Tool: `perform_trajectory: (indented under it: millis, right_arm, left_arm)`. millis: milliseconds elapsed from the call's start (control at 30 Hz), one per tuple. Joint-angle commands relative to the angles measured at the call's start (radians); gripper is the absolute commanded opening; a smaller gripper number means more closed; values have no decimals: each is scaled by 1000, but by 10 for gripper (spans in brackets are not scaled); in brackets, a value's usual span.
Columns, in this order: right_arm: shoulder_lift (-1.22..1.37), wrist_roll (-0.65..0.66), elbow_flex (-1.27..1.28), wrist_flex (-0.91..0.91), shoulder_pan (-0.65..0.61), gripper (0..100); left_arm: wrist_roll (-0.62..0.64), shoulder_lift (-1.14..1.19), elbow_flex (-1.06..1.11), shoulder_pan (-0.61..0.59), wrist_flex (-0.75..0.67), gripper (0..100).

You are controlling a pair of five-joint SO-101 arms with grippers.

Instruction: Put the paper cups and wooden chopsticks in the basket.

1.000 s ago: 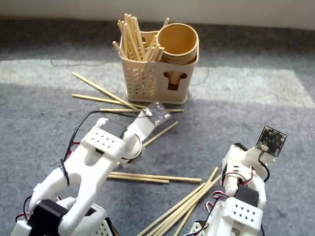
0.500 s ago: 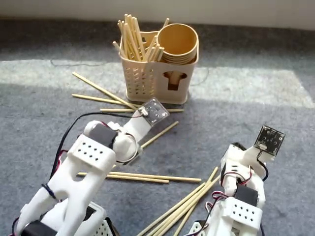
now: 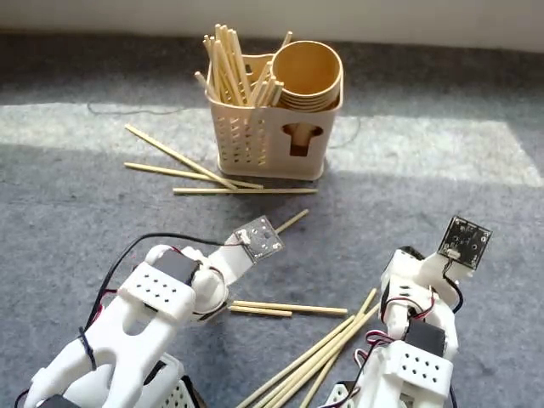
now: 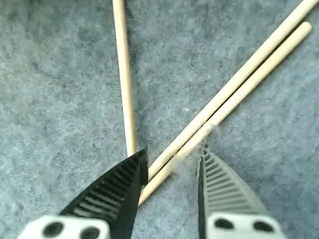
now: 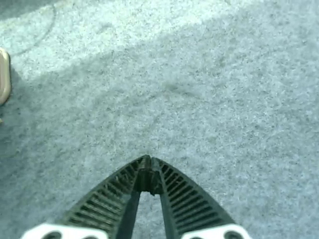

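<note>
Overhead view of a grey carpeted tabletop [image 3: 442, 153]. At 12 o'clock stands a cream basket [image 3: 255, 136], already holding stacked paper cups [image 3: 308, 75] and a sheaf of upright chopsticks [image 3: 231, 64].

The thing that matters is a loose pair of chopsticks [image 3: 285, 307], lying flat near the middle of the tabletop, toward 6 o'clock. Its long axis runs almost straight from 9 o'clock to 3 o'clock. Its 9 o'clock end sits just beside the wrist of the left arm [image 3: 161, 297], which comes in from 7 o'clock.

In the left wrist camera, the left jaws are spread apart and hold nothing. The same pair [image 4: 249, 69] has its near end in the gap between the two jaw tips and runs away from them at a slant, leaning to the pale jaw's side. A single chopstick [image 4: 122, 74] ends just at the dark jaw's tip, outside the gap.

The left arm is clearly the nearer one. As things lie, closing would probably catch the pair close to its end rather than its middle, so the sticks may swing.

The right arm [image 3: 416, 340] sits at 5 o'clock, next to a slanting bundle of chopsticks [image 3: 323, 357]. The right jaws are pressed together on nothing, above bare carpet.
</note>
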Motion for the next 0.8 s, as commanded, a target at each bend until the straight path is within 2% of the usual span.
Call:
perform_trajectory:
  millis: [0,333,567,767]
  right_arm:
    - [-10,12,-38,-27,-12,7]
    - [-10,68,-38,-27,-13,7]
    - [-10,71,-38,-27,-35,7]
    - [-10,72,-38,-27,-35,7]
  left_arm:
    - [-11,-22,16,-1,-64,162]
    - [-6,-28,-16,-36,-80,161]
    - [-6,-30,-104,82,58,162]
    - [29,-19,-64,136,-23,162]
